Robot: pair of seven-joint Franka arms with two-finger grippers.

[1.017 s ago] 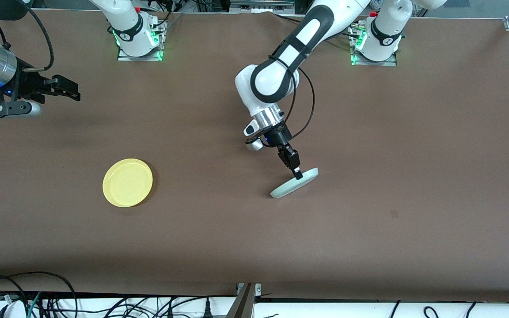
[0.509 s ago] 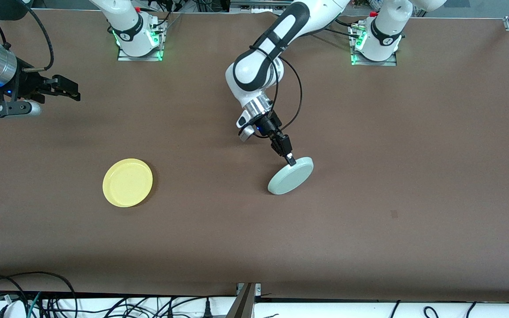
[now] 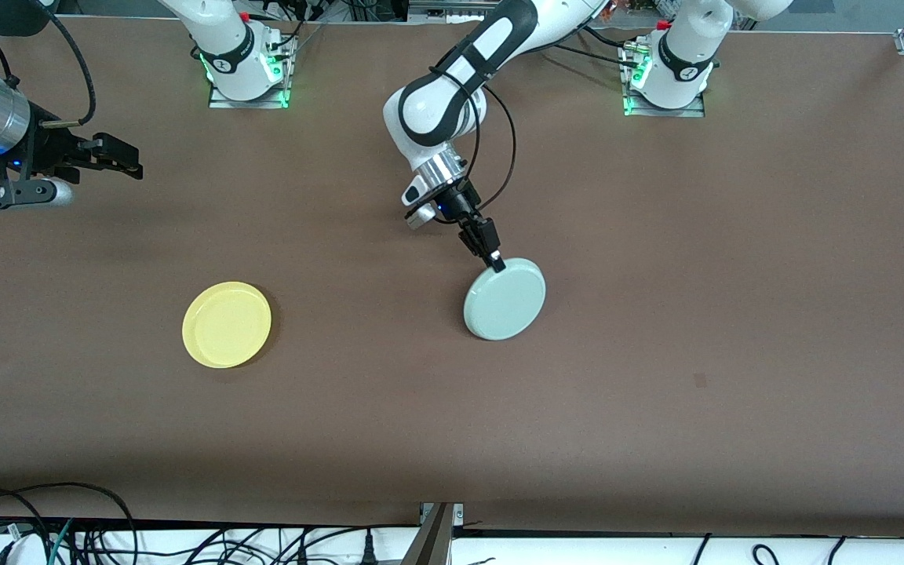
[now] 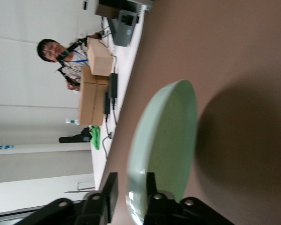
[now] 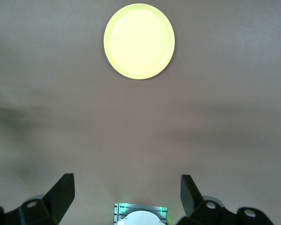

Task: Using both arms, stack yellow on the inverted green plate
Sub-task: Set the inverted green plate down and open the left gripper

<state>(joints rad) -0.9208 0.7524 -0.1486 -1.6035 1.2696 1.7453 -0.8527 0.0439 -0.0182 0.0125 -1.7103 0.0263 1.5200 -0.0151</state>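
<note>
Green plate [image 3: 504,299] sits mid-table, underside facing up and showing flat grey-green in the front view. It is tilted: the left wrist view has it [image 4: 164,145] standing steeply off the table [image 3: 734,275], its lower edge toward the front camera apparently down or nearly so; contact can't be confirmed.

Left end effector [image 3: 493,262] is opening around the rim at the plate's edge farthest from the front camera. In the left wrist view [image 4: 131,199] one finger is on each side of the rim. From the grip point the plate's body extends toward the front camera and slightly toward the left arm's end of the table. Being round, it has no long axis; what matters is the tilt axis, which I'd put along the lower edge.

My read: inversion is nearly done, and what remains is for it to come down flat as the fingers let go.

Yellow [image 3: 227,324] lies flat and rim-up toward the right arm's end of the table, well apart from the green plate and slightly nearer the front camera.

Right end effector [image 3: 118,157] waits over the table near that end, fingers spread wide [image 5: 126,197] and holding nothing. Yellow [image 5: 139,41] lies straight ahead between its fingers' line. The right arm is clearly the nearer one for that pick.

Risk, as a guess: releasing before the plate is flat could let it skid or rock.
</note>
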